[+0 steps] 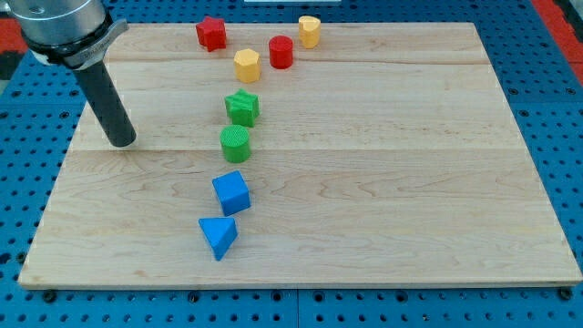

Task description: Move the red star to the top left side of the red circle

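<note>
The red star [211, 33] lies near the view's top edge of the wooden board [392, 182], left of centre. The red circle [281, 52] stands to its right and a little lower, about a block's width and a half away. My tip [120, 139] rests on the board at the view's left, well below and left of the red star, touching no block.
A yellow hexagon block [247, 65] sits just left of the red circle; a yellow rounded block [310, 31] sits at its upper right. Below run a green star [242, 107], green circle [235, 144], blue cube [231, 192] and blue triangle [218, 236].
</note>
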Robot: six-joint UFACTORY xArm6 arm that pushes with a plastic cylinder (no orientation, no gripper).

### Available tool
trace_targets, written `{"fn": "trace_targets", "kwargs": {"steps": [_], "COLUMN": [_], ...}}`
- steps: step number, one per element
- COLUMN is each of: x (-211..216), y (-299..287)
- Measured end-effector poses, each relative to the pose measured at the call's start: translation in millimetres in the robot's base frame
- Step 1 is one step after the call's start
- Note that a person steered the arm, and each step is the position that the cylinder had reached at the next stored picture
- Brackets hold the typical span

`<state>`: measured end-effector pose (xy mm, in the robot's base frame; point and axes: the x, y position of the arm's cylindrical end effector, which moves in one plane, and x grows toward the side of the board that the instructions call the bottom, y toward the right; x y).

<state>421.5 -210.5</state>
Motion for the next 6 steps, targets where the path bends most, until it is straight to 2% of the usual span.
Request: {"fn": "trace_targets", "kwargs": {"steps": [1, 2, 3, 4, 5, 6], "x": [-65.8, -69.1, -32.4, -33.2, -111.5, -170.4], "y": [13.4, 7.5, -5.3, -5.3, -2.4, -8.8]}}
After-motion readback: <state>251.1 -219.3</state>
